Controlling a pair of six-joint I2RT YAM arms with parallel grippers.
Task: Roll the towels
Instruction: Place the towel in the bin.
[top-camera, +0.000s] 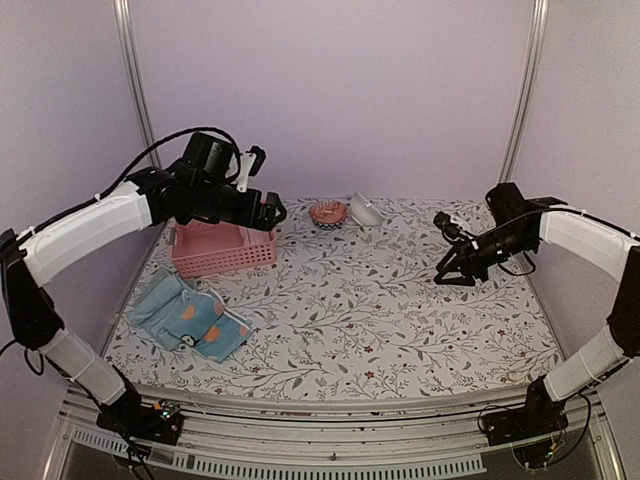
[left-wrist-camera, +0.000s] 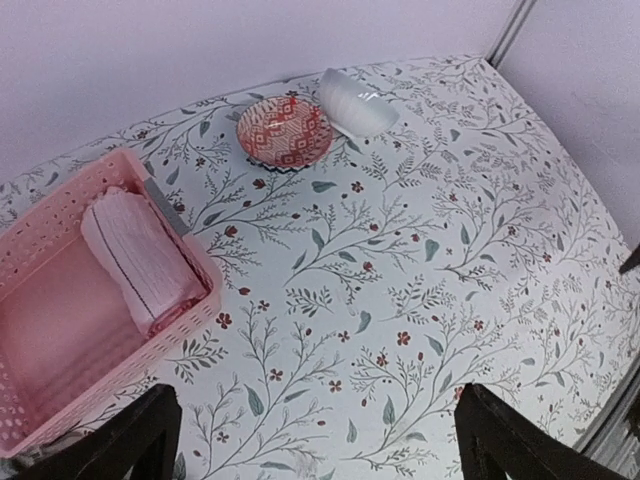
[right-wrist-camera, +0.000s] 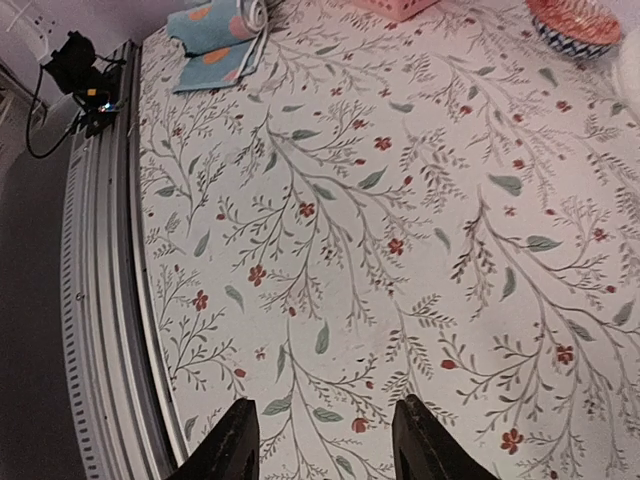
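Note:
A rolled plain pink towel (left-wrist-camera: 140, 255) lies inside the pink basket (left-wrist-camera: 205, 290). The light blue towel with orange motifs (top-camera: 205, 325) lies rumpled at the table's front left, on or against the plain pale teal towel (top-camera: 152, 303). The patterned towel also shows in the right wrist view (right-wrist-camera: 210, 28). My left gripper (top-camera: 272, 213) hovers over the basket's right end (top-camera: 258, 255); its jaws (left-wrist-camera: 315, 445) are wide open and empty above the tablecloth. My right gripper (top-camera: 455, 272) is open and empty, well above the right side of the table (right-wrist-camera: 325, 445).
A red patterned bowl (top-camera: 328, 212) and a white bowl on its side (top-camera: 365, 210) sit at the back centre, also in the left wrist view (left-wrist-camera: 285, 132) (left-wrist-camera: 358, 102). The metal rail (right-wrist-camera: 100, 300) runs along the table's near edge.

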